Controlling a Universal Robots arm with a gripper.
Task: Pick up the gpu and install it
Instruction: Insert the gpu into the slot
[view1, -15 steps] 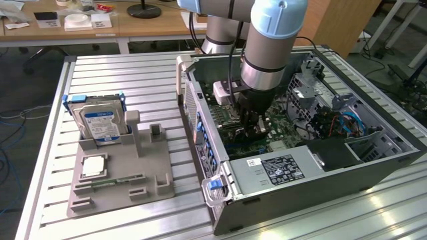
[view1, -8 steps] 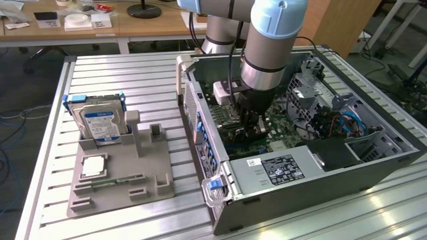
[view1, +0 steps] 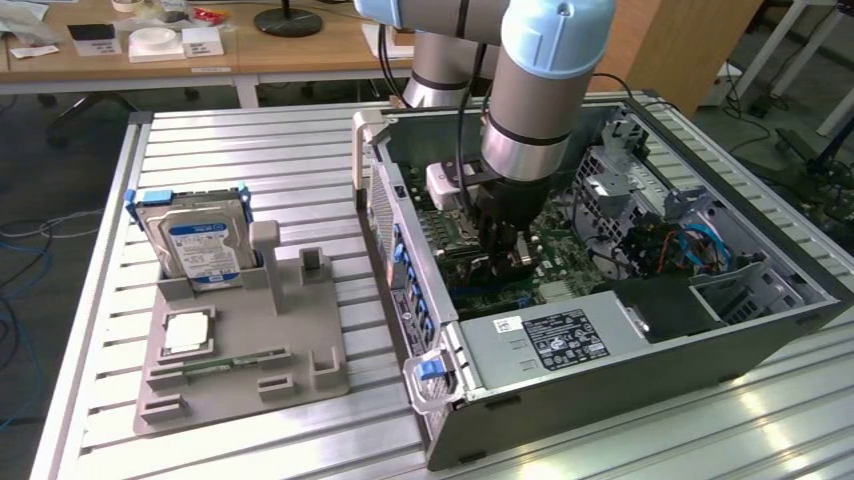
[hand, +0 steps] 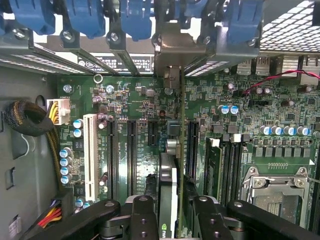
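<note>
One arm reaches down into the open computer case (view1: 601, 330), its gripper (view1: 507, 262) low over the motherboard (view1: 461, 240) near the case's middle. In the wrist view the black fingers (hand: 142, 220) pinch the gpu (hand: 169, 195) edge-on — one finger on each side of the card, pressed against its faces. The card stands upright, thin edge toward the camera, black cooler visible w/ a small green logo near its lower end. Its far end meets the silver bracket (hand: 172, 55) at the rear slot openings, under the row of blue retention clips (hand: 135, 17).

On the board, black expansion slots (hand: 131, 155) run parallel just beside the card; a white slot (hand: 90, 157) sits further out, next to a row of blue-topped capacitors (hand: 65, 165). On the card's other side are the memory slots (hand: 232, 167) and, beyond them, the cpu socket (hand: 277, 192). Whether the card's edge is fully seated in its slot — can't tell.

In the exterior view, at approx 9 o'clock from the case, a grey holder tray (view1: 240, 350) sits on the slatted table (view1: 254, 150). It carries a hard drive (view1: 200, 245) w/ a blue-white label, standing upright in a blue frame. The power supply (view1: 554, 340) lies at 6 o'clock inside the case, label up.
</note>
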